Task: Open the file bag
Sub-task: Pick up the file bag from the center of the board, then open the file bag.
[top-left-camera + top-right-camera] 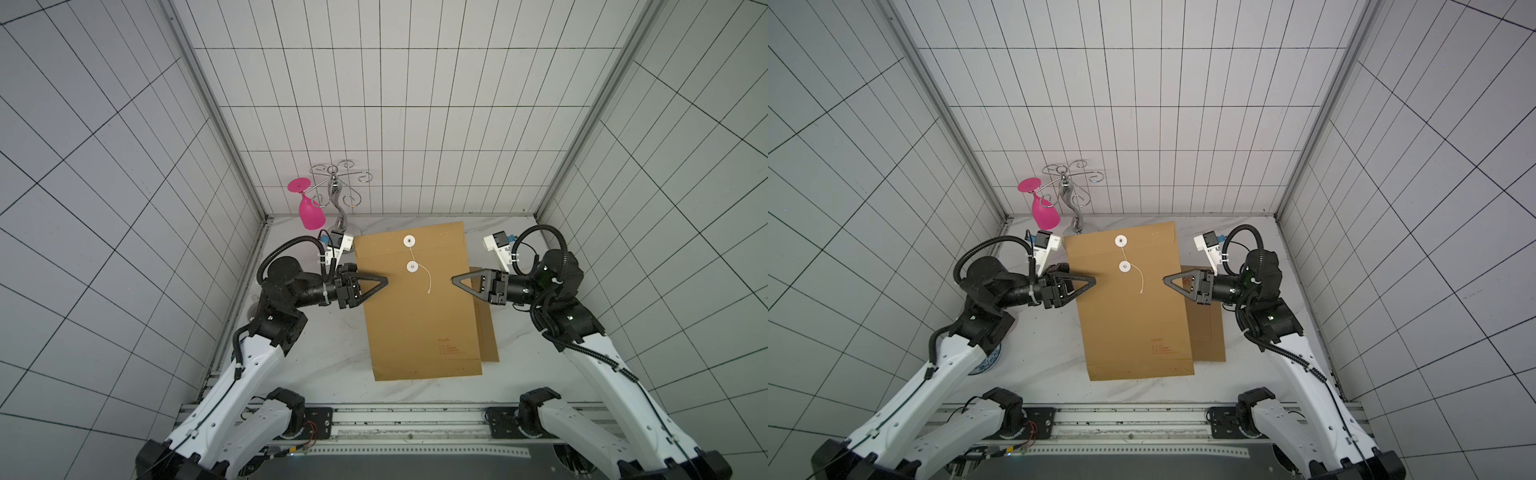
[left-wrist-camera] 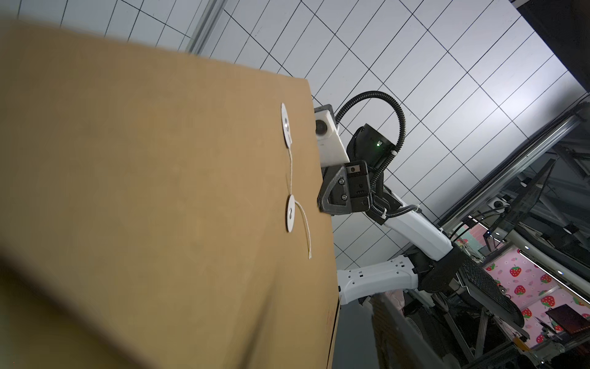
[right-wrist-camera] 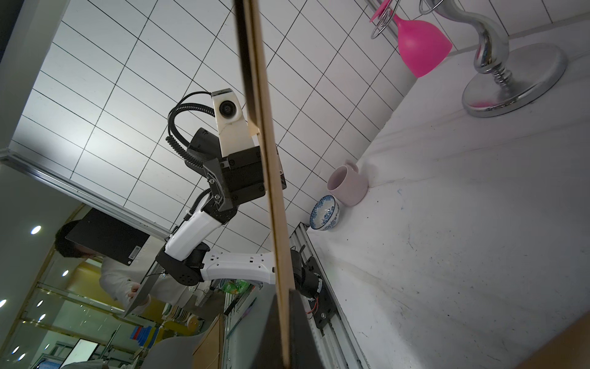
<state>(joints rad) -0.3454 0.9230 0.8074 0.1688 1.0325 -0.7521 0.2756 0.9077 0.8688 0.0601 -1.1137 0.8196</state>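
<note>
Top views both show the file bag (image 1: 419, 324), a brown paper envelope, in the middle of the scene between the two arms, with its flap end toward the back wall. The right wrist view shows it edge-on and lifted clear of the white counter (image 3: 447, 255). The right hand (image 1: 454, 279) is clamped on the bag's right edge, jaws pressed together on the paper. The left hand (image 1: 385, 281) reaches over the bag's left edge opposite it. Its jaws are still apart, not yet gripping.

A white disc (image 1: 409, 240) sits on the flap and a second disc (image 1: 412, 267) just below it. A thin string (image 1: 427, 279) joins them, and its free end trails loose across the paper.

A second envelope (image 1: 488, 332) lies flat on the counter, partly under the bag's right side. At the back left corner a pink goblet (image 1: 311, 212) hangs upside down from a chrome rack (image 1: 337, 195). A mug (image 3: 349, 185) and a patterned bowl (image 3: 325, 213) stand just beside each other by the left wall.
</note>
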